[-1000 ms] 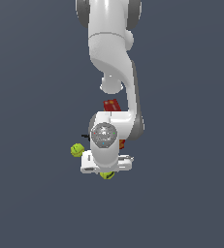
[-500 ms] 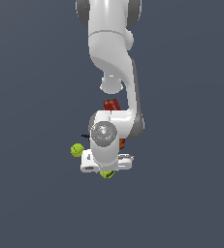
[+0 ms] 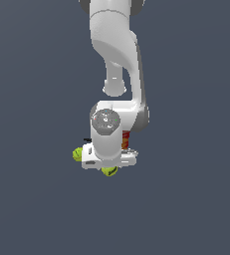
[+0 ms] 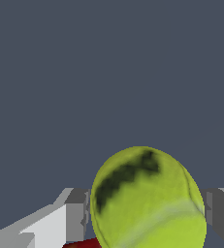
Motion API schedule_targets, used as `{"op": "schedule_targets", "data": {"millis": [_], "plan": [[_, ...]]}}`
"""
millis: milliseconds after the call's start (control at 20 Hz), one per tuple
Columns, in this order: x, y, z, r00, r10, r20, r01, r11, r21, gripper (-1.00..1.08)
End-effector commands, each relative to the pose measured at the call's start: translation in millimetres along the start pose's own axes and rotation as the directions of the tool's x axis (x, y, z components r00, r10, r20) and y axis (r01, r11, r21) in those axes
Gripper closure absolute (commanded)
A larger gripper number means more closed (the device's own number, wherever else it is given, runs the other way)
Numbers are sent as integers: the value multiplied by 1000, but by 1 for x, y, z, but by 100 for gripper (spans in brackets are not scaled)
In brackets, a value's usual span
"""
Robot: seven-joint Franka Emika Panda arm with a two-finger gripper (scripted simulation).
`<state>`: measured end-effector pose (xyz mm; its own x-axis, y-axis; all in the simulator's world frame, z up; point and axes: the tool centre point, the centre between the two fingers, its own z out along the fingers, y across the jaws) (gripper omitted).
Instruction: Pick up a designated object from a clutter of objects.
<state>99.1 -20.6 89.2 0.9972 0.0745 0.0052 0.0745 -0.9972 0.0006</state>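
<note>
Grey floor all round; the gripper sits low over the clutter, its fingers either side of the tennis ball, pinching it.

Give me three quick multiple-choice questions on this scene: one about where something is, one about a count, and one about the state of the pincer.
1. Where is the tennis ball in the wrist view?
A. between the fingers
B. on the red box
C. far from the pincer

2. How many tennis balls show in the exterior view?
A. one
B. two
C. four

3. The fingers are:
A. pressed together, empty
C. apart, one each side of the ball
B. out of view

Answers:
1 A: the tennis ball sits between the fingers.
2 B: one under the pincer, a second ball on the exterior view's left.
3 C: both fingers flank it.
</note>
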Motion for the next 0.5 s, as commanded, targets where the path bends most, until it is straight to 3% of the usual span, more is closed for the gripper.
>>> {"op": "schedule_targets", "data": {"millis": [0, 450], "plan": [[-7, 0, -17, 1000, 0, -2, 0, 1000, 0, 108], [-42, 0, -95, 1000, 0, -1, 0, 1000, 0, 108]]}}
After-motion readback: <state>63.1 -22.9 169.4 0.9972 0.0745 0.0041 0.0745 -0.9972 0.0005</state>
